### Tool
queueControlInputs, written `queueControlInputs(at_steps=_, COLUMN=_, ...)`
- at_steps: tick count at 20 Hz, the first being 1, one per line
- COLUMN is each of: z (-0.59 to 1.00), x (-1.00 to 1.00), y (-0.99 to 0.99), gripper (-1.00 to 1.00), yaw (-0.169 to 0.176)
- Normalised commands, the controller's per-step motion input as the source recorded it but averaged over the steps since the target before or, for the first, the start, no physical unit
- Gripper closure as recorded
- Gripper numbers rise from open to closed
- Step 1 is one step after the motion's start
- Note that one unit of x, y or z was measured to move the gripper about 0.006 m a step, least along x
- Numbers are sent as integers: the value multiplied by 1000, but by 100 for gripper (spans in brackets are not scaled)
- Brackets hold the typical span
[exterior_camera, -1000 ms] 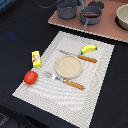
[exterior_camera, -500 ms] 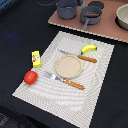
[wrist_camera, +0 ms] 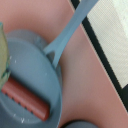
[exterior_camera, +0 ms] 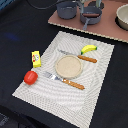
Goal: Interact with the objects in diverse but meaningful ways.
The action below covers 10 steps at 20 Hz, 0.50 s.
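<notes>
Sausage (wrist_camera: 25,101) lay inside grey pan (wrist_camera: 30,75) on pink board (exterior_camera: 107,25), handle toward placemat (exterior_camera: 95,100) | banana (exterior_camera: 88,48) at plate's (exterior_camera: 68,66) far edge | tomato (exterior_camera: 30,77), yellow block (exterior_camera: 36,58) at mat's edge, exterior view's left | gripper at exterior view's top edge, open | mat's near part open.

no readable text, labels or numbers anywhere; markings on yellow block (exterior_camera: 36,58) too blurred to read.
</notes>
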Motion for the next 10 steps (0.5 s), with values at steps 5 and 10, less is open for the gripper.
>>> queueControlInputs(at_steps=5, z=139, x=733, y=-445, gripper=-100, yaw=-101)
queueControlInputs(at_steps=10, z=45, x=747, y=-463, gripper=-100, yaw=-108)
